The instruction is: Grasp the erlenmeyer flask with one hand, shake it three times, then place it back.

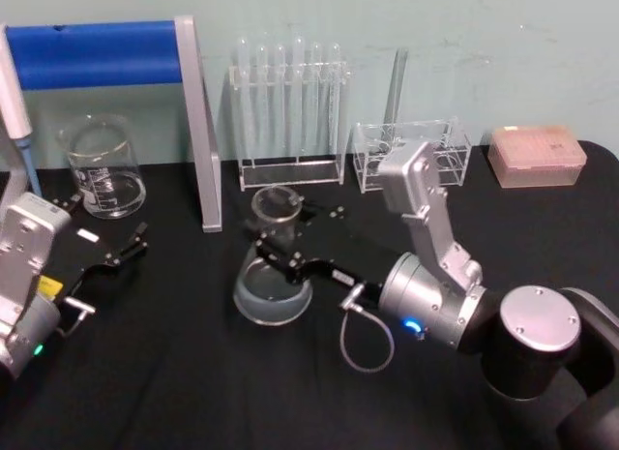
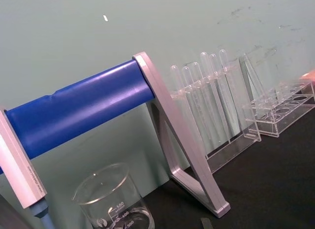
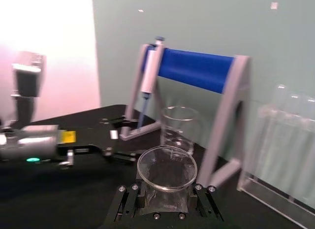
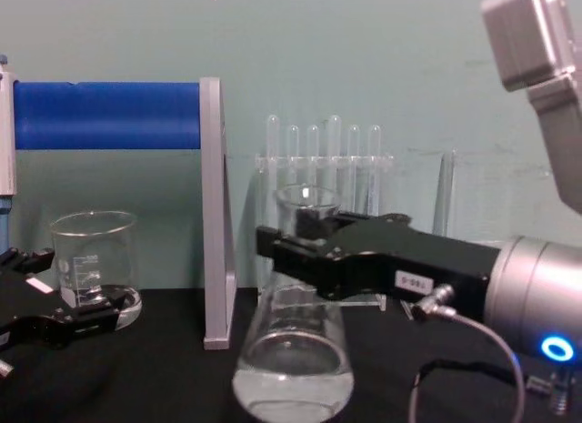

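The right end effector (image 1: 280, 245) is holding the erlenmeyer flask (image 1: 273, 290) by its thin neck, one jaw on each side. The flask is standing almost straight up, with its mouth pointing up and its wide bottom low over the black worktop (image 1: 193, 373). I cannot tell if the bottom is touching. It is sitting in the middle, in front of the test tube rack (image 1: 290, 111). The chest view is showing a little clear water in the bottom. The right wrist view is looking down into the round open mouth. The left end effector (image 1: 108, 223) is resting spread wide near the beaker (image 1: 102, 169).
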Motion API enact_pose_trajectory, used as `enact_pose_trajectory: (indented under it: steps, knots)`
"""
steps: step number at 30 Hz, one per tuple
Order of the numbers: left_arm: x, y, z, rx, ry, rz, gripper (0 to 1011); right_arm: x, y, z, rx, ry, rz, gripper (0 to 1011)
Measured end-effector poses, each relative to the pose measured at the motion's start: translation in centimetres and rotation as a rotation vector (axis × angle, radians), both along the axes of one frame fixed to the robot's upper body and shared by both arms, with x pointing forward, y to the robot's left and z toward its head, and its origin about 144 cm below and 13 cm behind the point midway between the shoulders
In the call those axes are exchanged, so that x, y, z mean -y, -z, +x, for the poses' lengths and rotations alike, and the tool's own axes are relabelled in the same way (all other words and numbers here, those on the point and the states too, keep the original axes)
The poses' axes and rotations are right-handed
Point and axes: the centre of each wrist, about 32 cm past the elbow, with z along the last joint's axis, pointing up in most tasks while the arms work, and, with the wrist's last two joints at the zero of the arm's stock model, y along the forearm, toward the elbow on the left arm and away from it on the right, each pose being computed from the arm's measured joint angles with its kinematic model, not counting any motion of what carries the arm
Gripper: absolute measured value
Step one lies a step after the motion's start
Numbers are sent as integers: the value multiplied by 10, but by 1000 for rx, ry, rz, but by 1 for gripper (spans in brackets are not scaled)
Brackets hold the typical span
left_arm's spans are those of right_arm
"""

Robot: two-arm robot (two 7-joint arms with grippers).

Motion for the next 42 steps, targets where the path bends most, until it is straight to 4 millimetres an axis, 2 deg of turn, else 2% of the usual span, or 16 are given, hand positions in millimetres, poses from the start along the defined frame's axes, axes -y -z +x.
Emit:
enact_pose_trajectory:
  steps: [9, 16, 23, 33, 42]
  knots:
    - [0, 0, 0, 0, 0, 0, 1001, -10, -1, -7, -1, -72, -2, 450]
    - [0, 0, 0, 0, 0, 0, 1001, -9, -1, -6, -1, -53, -1, 449]
    - [0, 0, 0, 0, 0, 0, 1001, 5, -3, 2, 11, 57, 2, 450]
    - [0, 0, 0, 0, 0, 0, 1001, 38, -9, 16, 19, 306, 9, 450]
    - [0, 0, 0, 0, 0, 0, 1001, 63, -12, 22, 24, 455, 14, 450]
